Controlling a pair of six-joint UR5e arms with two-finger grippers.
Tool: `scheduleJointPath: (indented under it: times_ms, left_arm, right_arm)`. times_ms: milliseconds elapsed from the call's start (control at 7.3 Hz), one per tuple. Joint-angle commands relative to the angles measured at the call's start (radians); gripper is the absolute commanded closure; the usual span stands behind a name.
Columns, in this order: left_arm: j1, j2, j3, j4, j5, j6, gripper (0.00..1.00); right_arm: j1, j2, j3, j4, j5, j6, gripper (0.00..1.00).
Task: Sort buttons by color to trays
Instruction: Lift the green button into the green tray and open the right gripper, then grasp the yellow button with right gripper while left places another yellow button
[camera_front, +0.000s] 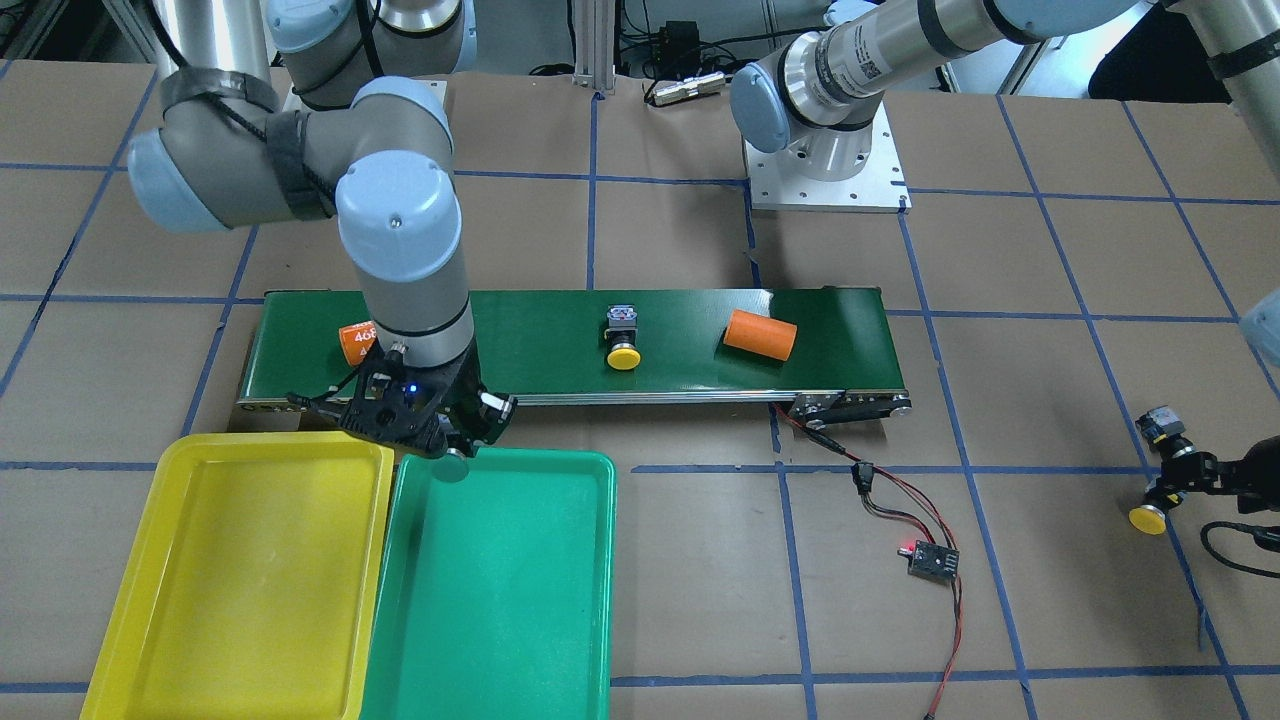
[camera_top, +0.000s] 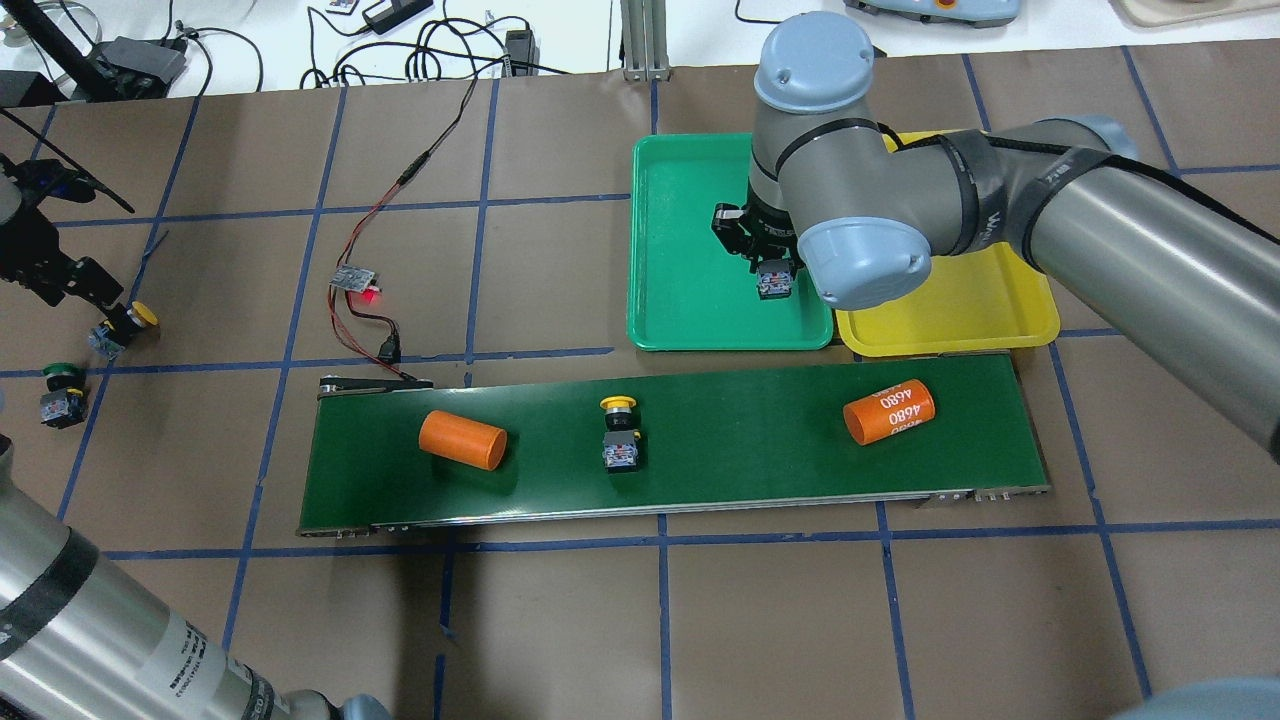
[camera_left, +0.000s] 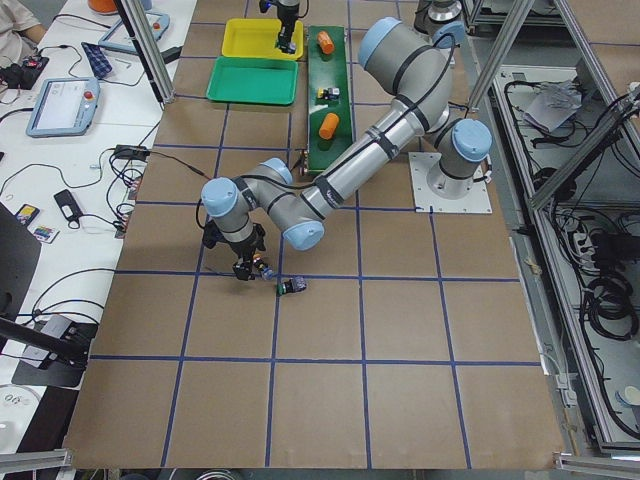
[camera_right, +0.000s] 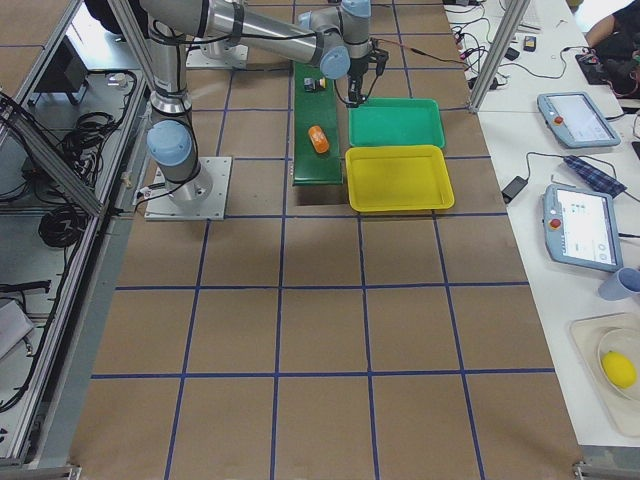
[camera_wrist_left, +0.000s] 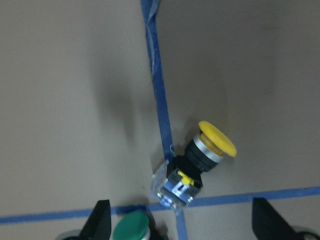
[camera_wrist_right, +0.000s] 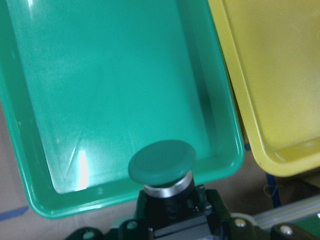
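Note:
My right gripper (camera_top: 775, 272) is shut on a green button (camera_wrist_right: 162, 160) and holds it, cap sideways, over the near corner of the green tray (camera_top: 690, 250), beside the yellow tray (camera_top: 960, 310). A yellow button (camera_top: 618, 425) lies on the conveyor's middle. My left gripper (camera_top: 95, 290) is open above the table at the far left. A second yellow button (camera_wrist_left: 216, 140) lies on the paper just ahead of its fingers (camera_wrist_left: 100, 220). A second green button (camera_top: 62, 378) lies close by; its cap (camera_wrist_left: 131, 227) shows at the wrist view's bottom.
The dark-green conveyor belt (camera_top: 750, 440) also carries a plain orange cylinder (camera_top: 462, 440) and one marked 4680 (camera_top: 888, 411). A small circuit board with a red light (camera_top: 358, 280) and its wires lie between the belt's end and the left gripper.

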Motion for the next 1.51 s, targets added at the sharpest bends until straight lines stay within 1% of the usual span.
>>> scheduleJointPath:
  times_ms: [0,137,274,411,548,685,822,959,1096,1232,1369]
  left_arm:
    - [0.006,-0.025,-0.036,0.053,0.001,0.123,0.00]
    - [0.009,-0.005,-0.089,0.054,-0.002,0.130,0.00]
    - [0.025,-0.002,-0.115,0.056,-0.009,0.140,0.04]
    - [0.030,0.000,-0.097,0.051,-0.008,0.175,0.55]
    - [0.027,0.008,-0.100,0.054,-0.026,0.173,0.80]
    - [0.023,0.024,-0.102,0.054,-0.032,0.165,0.88]
    - [0.009,0.060,-0.126,0.046,-0.034,0.138,0.98]
    - [-0.012,0.110,-0.161,-0.004,-0.034,0.092,0.99]
    - [-0.023,0.209,-0.247,-0.050,-0.036,-0.017,0.99]
    - [-0.061,0.320,-0.360,-0.053,-0.036,-0.112,0.99]
    - [-0.135,0.428,-0.467,-0.053,-0.037,-0.245,0.99]
  right_arm:
    - [-0.012,0.159,-0.118,-0.094,0.004,-0.005,1.00]
    - [-0.012,0.222,-0.135,-0.206,0.006,-0.005,0.57]
    - [-0.011,0.238,-0.134,-0.255,0.006,-0.002,0.08]
    - [-0.019,0.221,-0.124,-0.228,0.004,0.003,0.00]
    - [-0.020,0.181,-0.103,-0.150,0.004,0.003,0.00]
    - [-0.020,0.099,-0.077,-0.052,0.004,0.004,0.00]
    - [-0.022,-0.004,-0.046,0.075,0.004,0.004,0.00]
    - [-0.025,-0.108,-0.016,0.164,0.006,0.001,0.00]
    - [-0.025,-0.194,0.003,0.291,0.007,0.009,0.00]
    - [-0.026,-0.231,0.038,0.385,0.015,0.001,0.00]
    - [-0.020,-0.242,0.070,0.386,0.021,0.003,0.00]
